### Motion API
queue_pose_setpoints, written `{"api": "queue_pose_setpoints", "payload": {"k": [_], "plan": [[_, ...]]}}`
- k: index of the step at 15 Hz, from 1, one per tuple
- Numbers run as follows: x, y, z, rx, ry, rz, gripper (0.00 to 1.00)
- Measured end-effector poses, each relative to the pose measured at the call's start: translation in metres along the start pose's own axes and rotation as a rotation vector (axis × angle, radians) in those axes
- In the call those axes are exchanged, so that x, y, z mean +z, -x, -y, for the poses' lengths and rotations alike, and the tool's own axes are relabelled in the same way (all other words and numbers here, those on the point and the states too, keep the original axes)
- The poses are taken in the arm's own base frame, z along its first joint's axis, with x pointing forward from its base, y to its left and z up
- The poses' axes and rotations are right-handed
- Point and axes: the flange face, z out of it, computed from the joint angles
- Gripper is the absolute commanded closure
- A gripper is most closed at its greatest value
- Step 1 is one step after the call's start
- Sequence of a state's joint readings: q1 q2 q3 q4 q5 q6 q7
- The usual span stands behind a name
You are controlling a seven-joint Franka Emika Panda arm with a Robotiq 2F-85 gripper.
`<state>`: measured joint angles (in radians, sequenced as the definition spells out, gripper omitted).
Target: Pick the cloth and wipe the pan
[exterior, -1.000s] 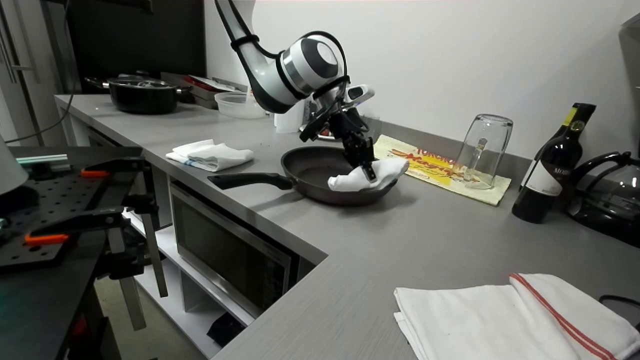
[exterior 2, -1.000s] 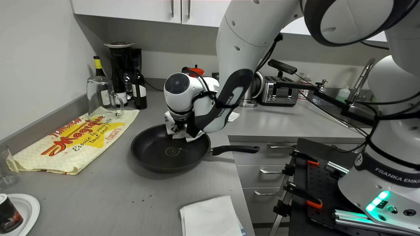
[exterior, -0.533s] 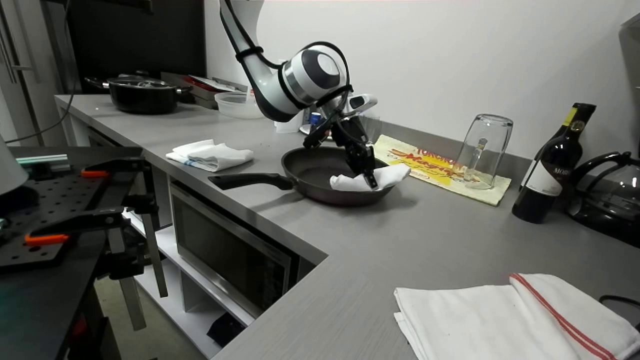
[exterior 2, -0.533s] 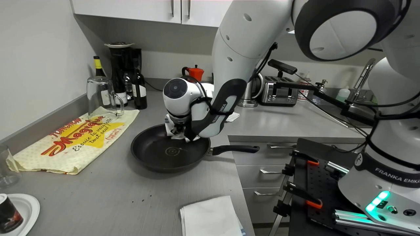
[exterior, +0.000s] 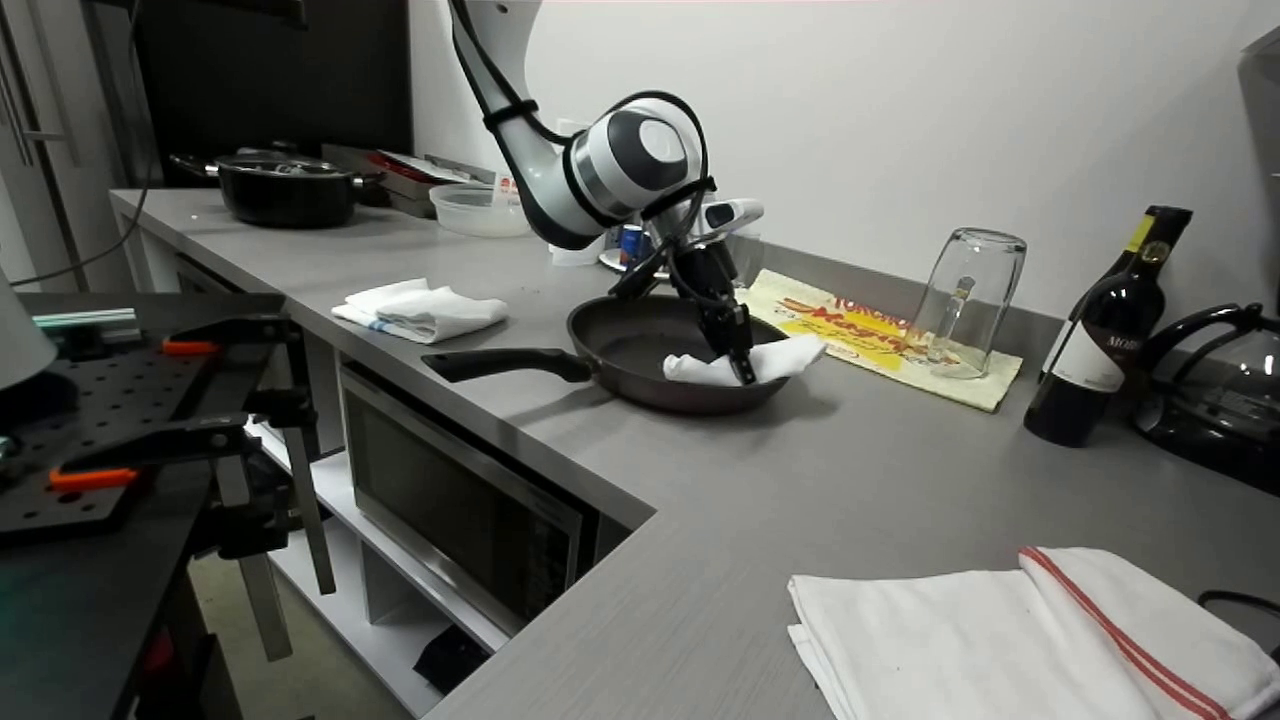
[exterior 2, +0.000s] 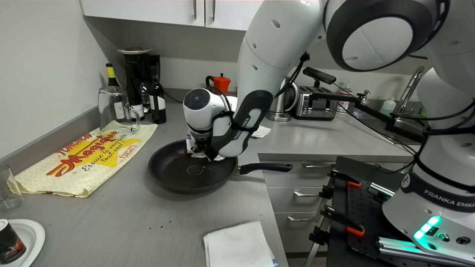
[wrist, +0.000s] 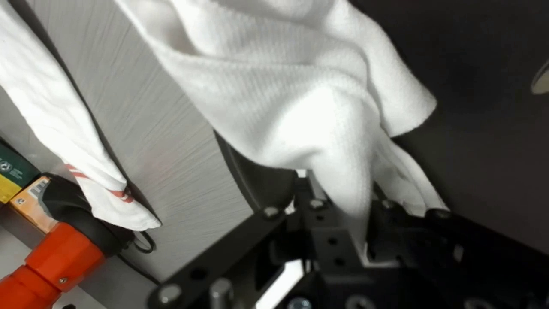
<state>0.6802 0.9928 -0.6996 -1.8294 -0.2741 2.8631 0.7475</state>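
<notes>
The black pan (exterior: 640,340) stands on the counter, and it also shows in an exterior view (exterior 2: 193,174). A white cloth (exterior: 790,357) lies bunched in the pan and hangs over its rim on the side away from the handle's left end. In the wrist view the cloth (wrist: 266,94) runs up between the two fingers. My gripper (exterior: 742,372) points down into the pan and is shut on the cloth, as the wrist view of the gripper (wrist: 343,193) shows. In an exterior view (exterior 2: 202,148) the wrist partly hides the cloth.
A folded white cloth (exterior: 415,312) lies beside the pan handle. A red-striped white cloth (exterior: 960,630) lies at the near corner. A yellow packet (exterior: 830,325), a glass mug (exterior: 965,310) and a wine bottle (exterior: 1105,330) stand along the wall. A red moka pot (exterior 2: 221,83) is farther off.
My gripper has moved lower, pressing the cloth flatter against the pan, and drifted slightly right in an exterior view. The pan has shifted very slightly the same way. The grip stays shut.
</notes>
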Motion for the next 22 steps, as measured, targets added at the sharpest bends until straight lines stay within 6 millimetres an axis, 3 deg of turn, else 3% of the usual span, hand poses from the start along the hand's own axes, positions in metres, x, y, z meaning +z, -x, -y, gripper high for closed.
{"api": "queue_pose_setpoints", "payload": {"k": [6, 16, 22], "plan": [[-0.008, -0.009, 0.01, 0.069, -0.072, 0.076, 0.96], [-0.065, 0.0, 0.064, 0.129, -0.325, 0.286, 0.96], [-0.08, 0.007, 0.079, 0.189, -0.424, 0.404, 0.96]]}}
